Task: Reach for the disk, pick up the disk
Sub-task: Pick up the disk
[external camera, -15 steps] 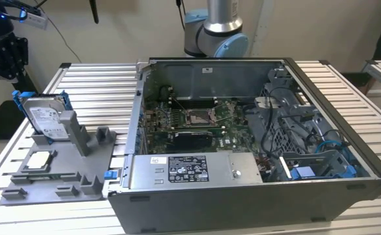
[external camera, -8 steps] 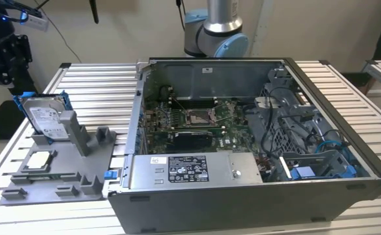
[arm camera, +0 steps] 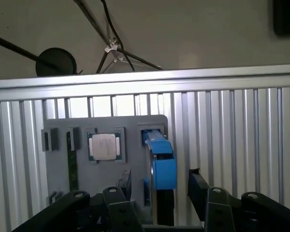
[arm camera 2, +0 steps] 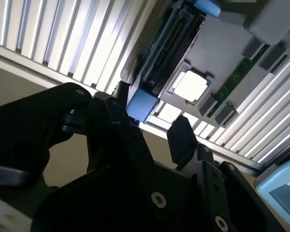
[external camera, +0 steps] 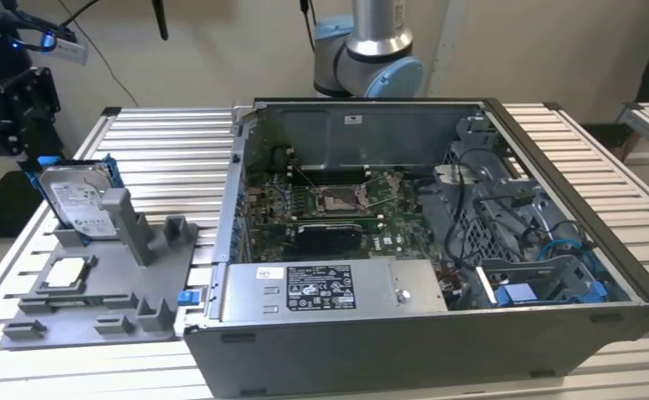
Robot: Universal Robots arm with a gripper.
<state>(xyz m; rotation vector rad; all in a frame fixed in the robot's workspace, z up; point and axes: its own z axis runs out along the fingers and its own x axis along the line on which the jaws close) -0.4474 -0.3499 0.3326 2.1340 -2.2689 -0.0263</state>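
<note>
The disk (external camera: 80,198) stands on edge in a slot of the grey holder tray (external camera: 91,327) at the exterior view's left, silver with a white label and a blue frame. My black gripper (external camera: 18,117) hangs just beyond the disk's upper edge, off the table's side. In the first wrist view the disk's blue frame (arm camera: 162,164) lines up with the gap of the gripper (arm camera: 162,189), whose fingers (arm camera: 198,187) stand apart on either side. The second wrist view shows the blue corner (arm camera 2: 142,104) between the spread fingertips (arm camera 2: 181,137) of the gripper (arm camera 2: 152,118). Nothing is gripped.
A silver square chip (external camera: 67,272) (arm camera: 104,146) lies in the tray beside the disk, with a green memory stick (arm camera: 72,166) nearby. The open computer case (external camera: 413,333) stands on the ribbed metal table (external camera: 168,142) at the exterior view's right. Tall grey posts (external camera: 135,223) rise from the tray.
</note>
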